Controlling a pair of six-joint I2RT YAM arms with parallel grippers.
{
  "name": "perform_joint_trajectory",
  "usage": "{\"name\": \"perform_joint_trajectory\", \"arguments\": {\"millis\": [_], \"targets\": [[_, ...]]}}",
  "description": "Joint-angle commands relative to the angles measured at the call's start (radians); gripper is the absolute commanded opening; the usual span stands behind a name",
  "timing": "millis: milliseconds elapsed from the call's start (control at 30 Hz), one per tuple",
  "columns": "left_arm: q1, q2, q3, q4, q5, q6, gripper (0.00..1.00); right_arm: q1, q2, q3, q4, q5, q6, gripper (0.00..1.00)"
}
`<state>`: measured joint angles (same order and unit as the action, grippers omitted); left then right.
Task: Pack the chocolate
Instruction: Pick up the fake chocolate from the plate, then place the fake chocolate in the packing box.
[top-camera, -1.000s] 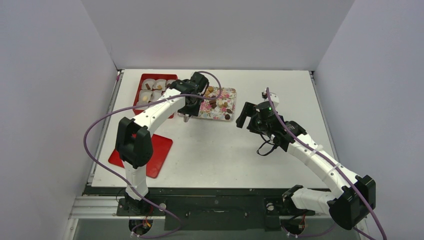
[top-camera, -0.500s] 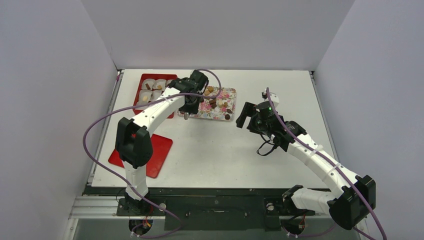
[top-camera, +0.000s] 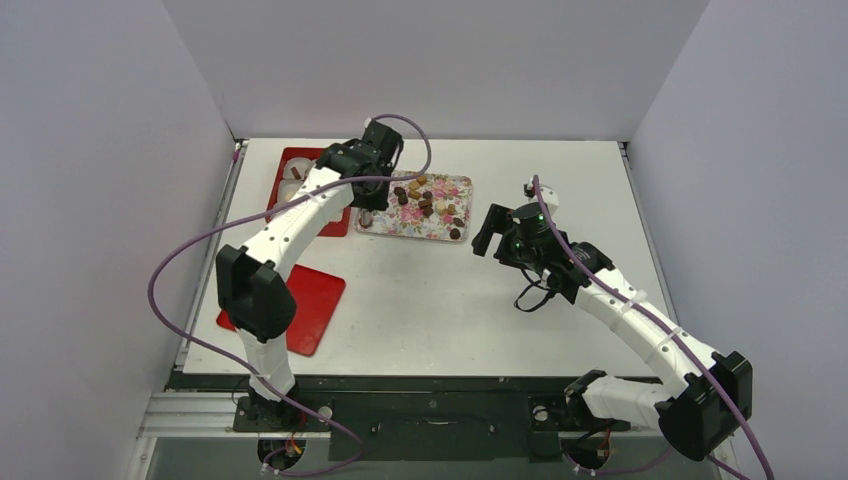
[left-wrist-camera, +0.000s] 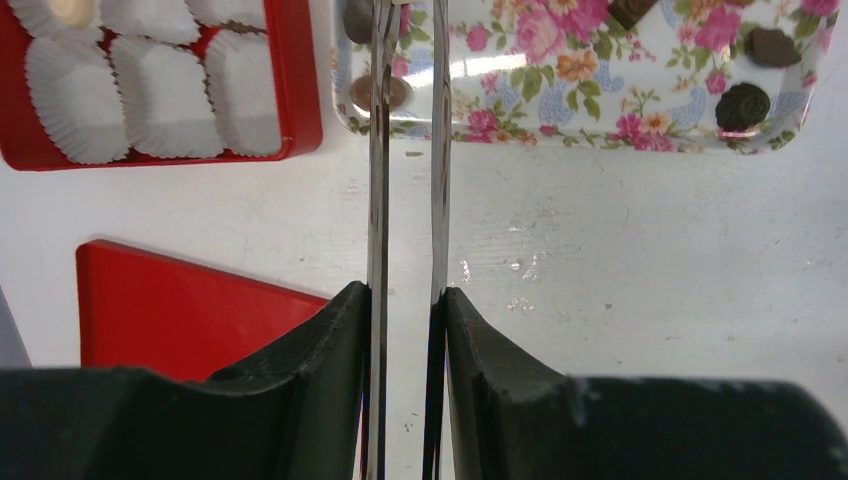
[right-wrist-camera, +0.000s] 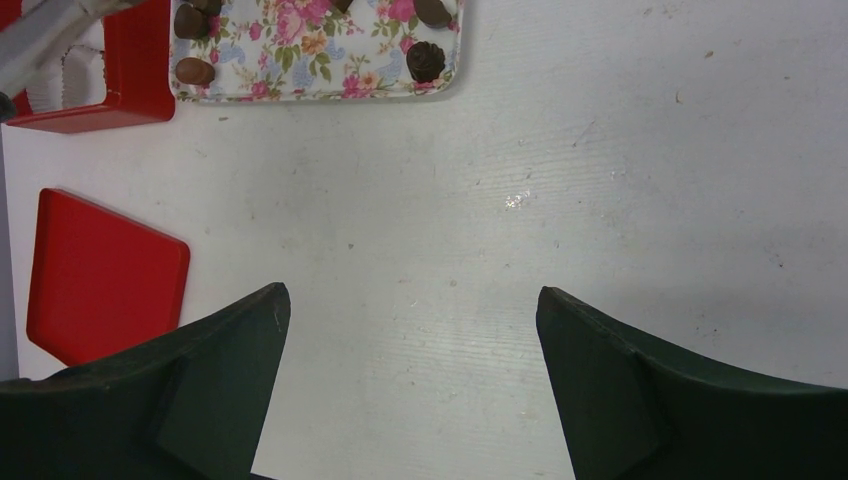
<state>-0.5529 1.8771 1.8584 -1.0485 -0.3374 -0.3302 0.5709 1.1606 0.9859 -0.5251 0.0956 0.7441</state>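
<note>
While my right gripper (right-wrist-camera: 410, 291) hangs spread wide over the table (right-wrist-camera: 500, 200), left gripper (left-wrist-camera: 408, 30) blades sit close together at tray (left-wrist-camera: 500, 70) edge; can't tell if pinching. Chocolate (left-wrist-camera: 742, 104) lies on tray.

The chocolate (left-wrist-camera: 742, 103) lies on the tray (left-wrist-camera: 560, 110), which sits toward the back of the table (left-wrist-camera: 600, 250). Just left of the tray is a box (left-wrist-camera: 303, 90) with paper cups (left-wrist-camera: 160, 95) in it. A lid (left-wrist-camera: 180, 310) lies flat, left of the tray and nearer the arms' bases.

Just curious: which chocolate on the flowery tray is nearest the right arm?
The dark ridged round one at the tray's near right corner; the rest lie farther away.
</note>
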Motion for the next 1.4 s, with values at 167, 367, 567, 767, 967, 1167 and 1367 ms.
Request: {"name": "perform_joint_trajectory", "arguments": {"millis": [167,367,567,767,967,1167,1367], "targets": [[0.177,-0.084,0.071,0.005,-0.054,-0.013,0.24,-0.002,-0.010,0.053,0.000,-0.040,-0.034,0.89],[0.293,-0.048,0.050,0.059,-0.021,-0.032,0.24,-0.003,0.034,0.063,-0.005,-0.082,-0.050,0.89],[0.355,0.027,0.076,0.074,0.000,-0.019,0.24,-0.007,0.086,0.071,-0.017,-0.097,-0.066,0.89],[0.373,0.078,0.077,0.080,0.003,0.005,0.24,-0.009,0.119,0.086,-0.015,-0.132,-0.066,0.89],[0.383,0.114,0.086,0.087,0.025,0.007,0.24,-0.011,0.151,0.119,-0.015,-0.144,-0.075,0.89],[0.384,0.121,0.078,0.087,0.027,0.011,0.31,-0.011,0.161,0.126,-0.011,-0.148,-0.077,0.89],[0.383,0.131,0.113,0.074,0.032,0.016,0.38,-0.012,0.161,0.130,-0.007,-0.154,-0.078,0.89]]}}
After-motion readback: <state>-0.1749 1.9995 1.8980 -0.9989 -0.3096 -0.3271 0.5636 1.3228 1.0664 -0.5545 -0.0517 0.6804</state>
